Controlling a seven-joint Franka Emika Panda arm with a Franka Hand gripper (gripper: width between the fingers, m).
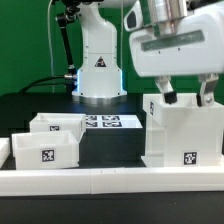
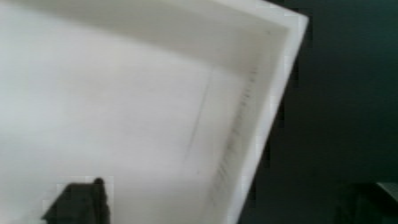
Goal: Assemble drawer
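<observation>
**Near:** the long border wall (image 1: 100, 178) runs along the table's front edge.

**Middle, exterior view's left:** two low parts of the drawer, the near tray (image 1: 45, 152) and, just behind it, the far tray (image 1: 55, 124).

**Middle, right:** the tall box shell (image 1: 185, 135). The gripper (image 1: 186, 94) hangs at its rim with fingers spread and holding nothing; contact with the rim cannot be made out.

**Handling:** the plastic looks thin, stiff, light and smooth, so it is probably best pinched across one upright wall (image 2: 267, 110) at mid-rim.

**Far:** the marker board (image 1: 105, 122).

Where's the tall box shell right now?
On the exterior view's right, the box shell stands behind the border wall, under the gripper, beside the marker board.
</observation>
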